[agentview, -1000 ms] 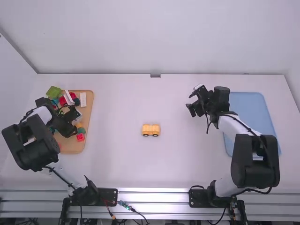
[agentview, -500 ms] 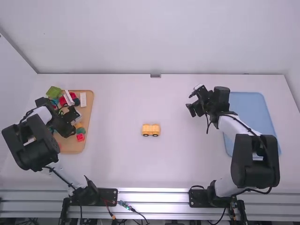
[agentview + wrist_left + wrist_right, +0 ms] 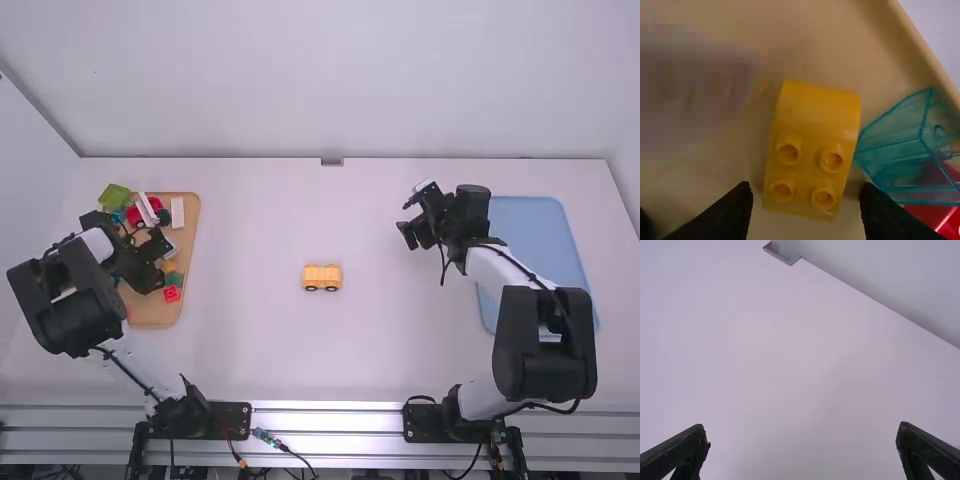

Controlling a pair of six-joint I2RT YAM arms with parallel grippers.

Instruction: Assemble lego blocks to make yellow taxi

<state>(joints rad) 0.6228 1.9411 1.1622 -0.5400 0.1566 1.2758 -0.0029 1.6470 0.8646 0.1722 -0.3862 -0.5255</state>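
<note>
Gripping the yellow plastic block with four studs and a rounded end (image 3: 812,150) seems the step in hand. Over the tan wooden tray (image 3: 150,316), the left hand (image 3: 806,188) is spread and empty, its fingers flanking the studded end. It should centre, lower level and close evenly (the translucent teal block (image 3: 905,150) is awkwardly near). The yellow wheeled base (image 3: 322,278) stands mid-bench; the right hand (image 3: 803,432) is wide open, empty.

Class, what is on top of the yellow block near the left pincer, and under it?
The yellow block has four studs and a smooth, rounded end on top; what lies directly beneath is covered.
</note>
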